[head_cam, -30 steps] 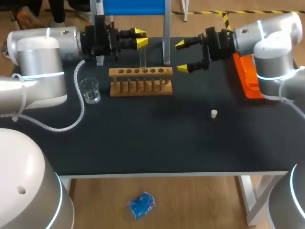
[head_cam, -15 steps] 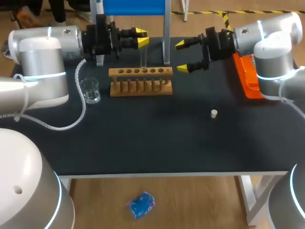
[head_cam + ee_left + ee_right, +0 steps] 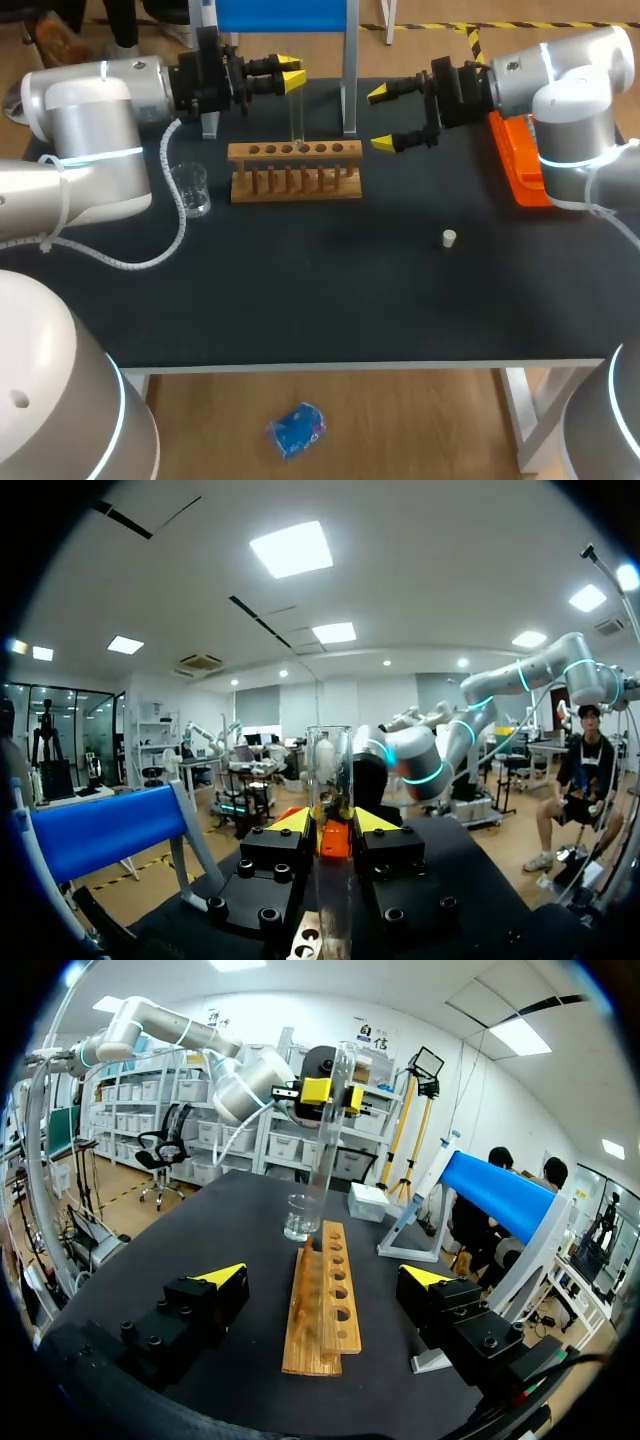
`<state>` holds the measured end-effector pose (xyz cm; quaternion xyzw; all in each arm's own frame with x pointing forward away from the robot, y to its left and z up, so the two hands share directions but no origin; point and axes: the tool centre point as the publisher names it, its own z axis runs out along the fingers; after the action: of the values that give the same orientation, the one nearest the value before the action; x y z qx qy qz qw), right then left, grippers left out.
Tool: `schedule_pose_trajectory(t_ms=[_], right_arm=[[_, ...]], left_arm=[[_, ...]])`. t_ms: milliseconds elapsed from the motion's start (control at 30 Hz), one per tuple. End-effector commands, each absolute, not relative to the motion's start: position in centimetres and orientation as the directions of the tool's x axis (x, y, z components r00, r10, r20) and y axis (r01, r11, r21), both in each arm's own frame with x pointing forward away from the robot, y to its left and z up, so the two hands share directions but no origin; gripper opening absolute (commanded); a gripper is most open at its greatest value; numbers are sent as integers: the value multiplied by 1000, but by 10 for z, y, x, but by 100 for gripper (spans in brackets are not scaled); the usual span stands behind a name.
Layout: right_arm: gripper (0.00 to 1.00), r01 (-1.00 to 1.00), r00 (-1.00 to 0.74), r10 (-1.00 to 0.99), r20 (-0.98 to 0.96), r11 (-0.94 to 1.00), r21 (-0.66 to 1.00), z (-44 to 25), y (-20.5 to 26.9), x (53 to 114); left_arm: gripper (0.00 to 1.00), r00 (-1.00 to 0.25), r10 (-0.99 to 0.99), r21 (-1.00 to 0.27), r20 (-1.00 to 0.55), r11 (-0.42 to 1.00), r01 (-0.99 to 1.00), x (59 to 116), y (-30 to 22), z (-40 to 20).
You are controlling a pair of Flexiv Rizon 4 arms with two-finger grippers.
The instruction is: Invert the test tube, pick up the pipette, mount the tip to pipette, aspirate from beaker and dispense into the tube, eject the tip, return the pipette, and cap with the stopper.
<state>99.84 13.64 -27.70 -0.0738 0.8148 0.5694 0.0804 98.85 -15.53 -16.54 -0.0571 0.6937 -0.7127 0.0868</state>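
Left end effector (image 3: 291,72) clamps the test tube (image 3: 297,118) over the wooden rack (image 3: 295,170), probably to lower it into a hole. Right end effector (image 3: 381,119) hangs nearby, fingers apart.

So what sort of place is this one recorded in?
Probably a robot lab's mock chemistry bench: a wooden test tube rack, a glass beaker and a test tube held in the left gripper, all over a black table.

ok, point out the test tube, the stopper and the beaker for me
test tube (image 3: 296,122): head view, on the glass wall just above the rack.
stopper (image 3: 449,238): head view, middle of the small white plug.
beaker (image 3: 198,192): head view, on its clear side wall.
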Motion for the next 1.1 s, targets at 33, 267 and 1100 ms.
schedule_pose_trajectory(t_ms=[33, 267, 1100], right_arm=[[100, -212, -976, -29, -216, 341, 916, -277, 136, 998], [100, -212, -976, -29, -216, 341, 916, -277, 136, 998], [100, -212, -976, -29, -216, 341, 916, -277, 136, 998]], left_arm=[[0, -984, -178, -999, -25, -30, 31, 1007, -158, -173], [0, -986, -166, -999, 14, -31, -9, 1025, -166, -177], [0, -985, -167, -998, 41, -56, -32, 1037, -170, -203]])
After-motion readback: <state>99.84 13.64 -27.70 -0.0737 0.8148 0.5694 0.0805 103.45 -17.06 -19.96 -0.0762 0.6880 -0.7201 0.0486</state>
